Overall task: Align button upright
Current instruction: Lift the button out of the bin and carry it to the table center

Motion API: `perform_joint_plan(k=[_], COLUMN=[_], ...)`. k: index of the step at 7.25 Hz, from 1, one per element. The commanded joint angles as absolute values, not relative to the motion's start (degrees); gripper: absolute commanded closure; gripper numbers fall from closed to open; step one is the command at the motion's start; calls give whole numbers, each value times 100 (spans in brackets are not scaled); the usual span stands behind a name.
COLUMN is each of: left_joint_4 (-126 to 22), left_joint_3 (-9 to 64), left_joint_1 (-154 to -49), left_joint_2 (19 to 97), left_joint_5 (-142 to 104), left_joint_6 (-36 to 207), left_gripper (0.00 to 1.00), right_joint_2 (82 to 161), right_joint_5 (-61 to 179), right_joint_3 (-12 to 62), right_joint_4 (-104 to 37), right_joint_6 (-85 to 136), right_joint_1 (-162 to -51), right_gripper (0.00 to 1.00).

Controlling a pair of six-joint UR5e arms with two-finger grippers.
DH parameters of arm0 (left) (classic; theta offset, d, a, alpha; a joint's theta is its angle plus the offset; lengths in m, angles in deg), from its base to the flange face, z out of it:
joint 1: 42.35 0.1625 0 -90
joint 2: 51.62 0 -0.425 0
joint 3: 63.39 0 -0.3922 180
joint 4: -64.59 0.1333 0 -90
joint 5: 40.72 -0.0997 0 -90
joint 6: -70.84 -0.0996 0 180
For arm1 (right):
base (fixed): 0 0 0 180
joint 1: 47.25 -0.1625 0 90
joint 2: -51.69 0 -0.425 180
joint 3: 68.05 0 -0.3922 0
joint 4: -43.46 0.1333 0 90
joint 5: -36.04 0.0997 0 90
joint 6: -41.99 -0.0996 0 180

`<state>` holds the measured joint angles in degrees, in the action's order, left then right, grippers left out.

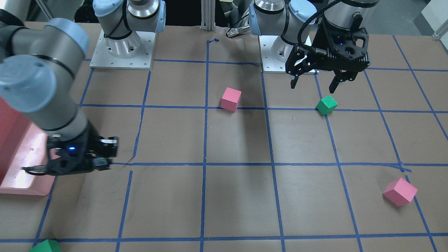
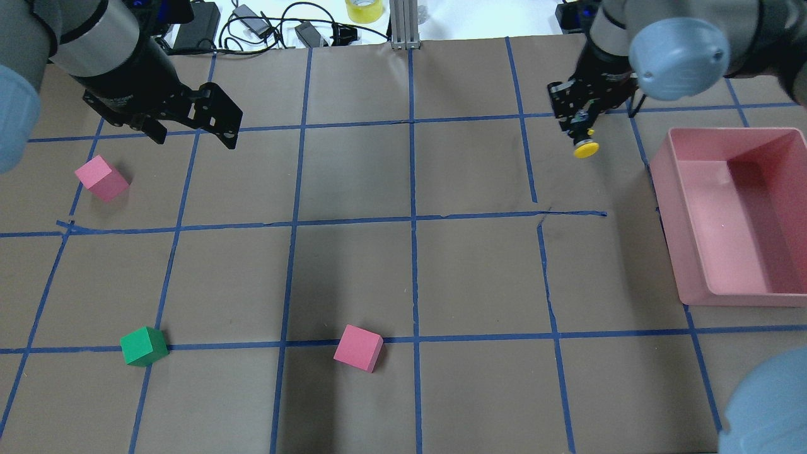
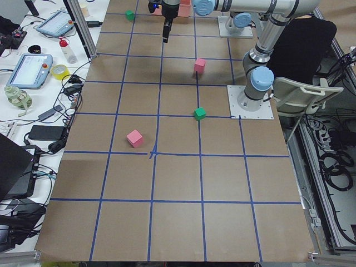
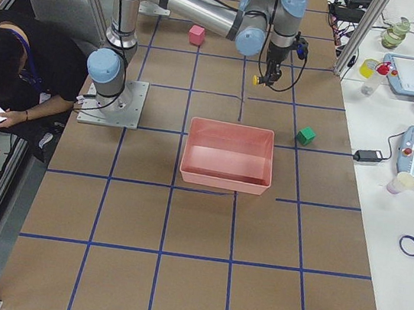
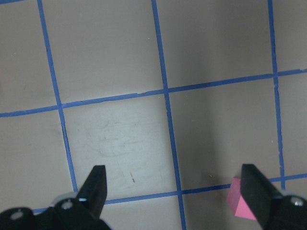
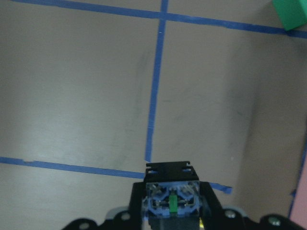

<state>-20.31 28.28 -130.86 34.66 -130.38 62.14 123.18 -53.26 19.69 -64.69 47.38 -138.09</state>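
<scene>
My right gripper (image 2: 579, 129) is shut on the button (image 2: 585, 145) at the table's far right, next to the pink bin. The yellow cap (image 4: 256, 79) sticks out beyond the fingertips. In the right wrist view the button's base block (image 6: 170, 201) faces the camera, so the cap points away toward the table. The gripper also shows in the front view (image 1: 101, 159), well above the paper; the cap does not touch it. My left gripper (image 2: 194, 139) is open and empty, hovering above the far left of the table (image 1: 312, 87), its fingers wide apart in the left wrist view (image 5: 175, 187).
A pink bin (image 2: 731, 214) stands at the right edge. A pink cube (image 2: 101, 178) lies near the left gripper, a green cube (image 2: 144, 345) and another pink cube (image 2: 358, 347) nearer the robot. Another green cube (image 1: 45, 246) sits at the far edge.
</scene>
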Motion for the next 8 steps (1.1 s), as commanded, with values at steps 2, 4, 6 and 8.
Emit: perform_joint_plan(k=[2,4,6,8], left_joint_4=[-2031,-2031,-2031,-2031], left_joint_3=[2828,2828,2828,2828], left_joint_1=[-13085,-13085,-13085,-13085], left_joint_2=[3460,3460,3460,3460], left_joint_5=[-13045,-13045,-13045,-13045], left_joint_6=[6214,6214,6214,6214], left_gripper=[0,0,0,0], right_joint_2=[11650,11235,11111,11075], right_joint_5=[-5159,-5150,-5194,-5186], right_joint_3=[2027,2054,2142,2500], right_joint_4=[-7505,-7887,-8054,-8510], right_joint_6=[3033,2170,1897,1887], right_joint_1=[-15259,-15745,-15983,-16002], right_gripper=[100,100,100,100])
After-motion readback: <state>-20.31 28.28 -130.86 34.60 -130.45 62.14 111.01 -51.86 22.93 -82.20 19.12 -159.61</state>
